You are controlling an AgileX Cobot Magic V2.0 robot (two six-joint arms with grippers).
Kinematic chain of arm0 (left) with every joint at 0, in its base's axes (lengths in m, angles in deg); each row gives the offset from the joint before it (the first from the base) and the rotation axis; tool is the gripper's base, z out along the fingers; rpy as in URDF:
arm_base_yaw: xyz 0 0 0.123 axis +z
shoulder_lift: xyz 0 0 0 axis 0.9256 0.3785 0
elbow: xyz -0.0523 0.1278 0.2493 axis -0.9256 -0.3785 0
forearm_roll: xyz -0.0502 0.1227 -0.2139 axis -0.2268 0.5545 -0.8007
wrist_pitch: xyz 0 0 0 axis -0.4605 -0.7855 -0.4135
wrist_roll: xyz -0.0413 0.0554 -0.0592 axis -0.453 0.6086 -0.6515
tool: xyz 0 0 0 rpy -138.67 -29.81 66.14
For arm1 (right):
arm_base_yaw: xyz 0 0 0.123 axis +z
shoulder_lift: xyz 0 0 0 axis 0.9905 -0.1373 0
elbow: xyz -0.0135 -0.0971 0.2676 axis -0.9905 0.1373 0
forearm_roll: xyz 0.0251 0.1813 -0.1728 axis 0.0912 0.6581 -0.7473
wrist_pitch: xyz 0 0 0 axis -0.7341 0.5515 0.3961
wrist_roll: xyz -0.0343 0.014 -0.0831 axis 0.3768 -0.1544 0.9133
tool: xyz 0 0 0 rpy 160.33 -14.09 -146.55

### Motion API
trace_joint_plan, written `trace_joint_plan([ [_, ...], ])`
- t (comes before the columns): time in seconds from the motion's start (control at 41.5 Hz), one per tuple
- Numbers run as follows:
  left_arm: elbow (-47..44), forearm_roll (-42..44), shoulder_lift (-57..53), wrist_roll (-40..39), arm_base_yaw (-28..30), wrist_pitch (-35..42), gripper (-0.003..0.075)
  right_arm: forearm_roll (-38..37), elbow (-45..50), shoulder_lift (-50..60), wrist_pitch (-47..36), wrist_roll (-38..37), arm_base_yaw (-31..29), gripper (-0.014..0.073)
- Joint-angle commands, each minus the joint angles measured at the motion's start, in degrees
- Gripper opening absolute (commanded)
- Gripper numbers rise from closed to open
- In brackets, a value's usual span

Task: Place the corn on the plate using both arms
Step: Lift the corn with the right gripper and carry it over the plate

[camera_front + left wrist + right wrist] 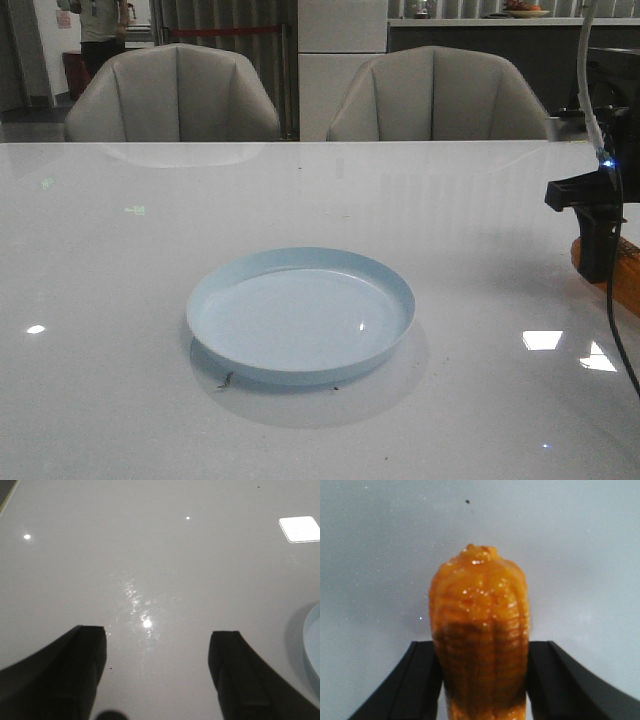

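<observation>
Big white glossy surface (120, 330) first, mostly bare; pale blue plate (300, 315) sitting about mid-view, flat, nothing in it, rim also peeking into the left wrist view. Corn (480, 635) way off at the right edge of the front view, well apart from the plate, only an orange sliver showing behind the black right gripper (598, 262); in the right wrist view lying lengthwise between the jaws, both black fingers pressed against its flanks, so looks like a hold on the cob already, or right at the moment of closing. Left gripper (157, 675) hanging over bare surface just beside the plate, jaws wide, holding nothing.

Step in hand, probably: getting the cob up and across. Glossy and tapered, so likely slippery; best to keep the squeeze on the fat middle, not near the rounded tip. Lift straight up before swinging over, high enough to clear the low rim; lower onto the middle of the plate, cob level, then release gently so no rolling. Can't tell if the cob is off the surface yet.
</observation>
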Motion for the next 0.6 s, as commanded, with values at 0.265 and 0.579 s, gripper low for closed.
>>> trace_joint_plan([
  [0.265,1.59,-0.37,-0.62,-0.48,0.13,4.25,0.0496,1.40,-6.69,3.24,3.06,0.48,0.25,0.0351],
  [0.579,1.59,-0.37,-0.62,-0.48,0.13,4.25,0.0495,7.50,-20.64,3.24,11.99,7.05,7.61,0.0351],
])
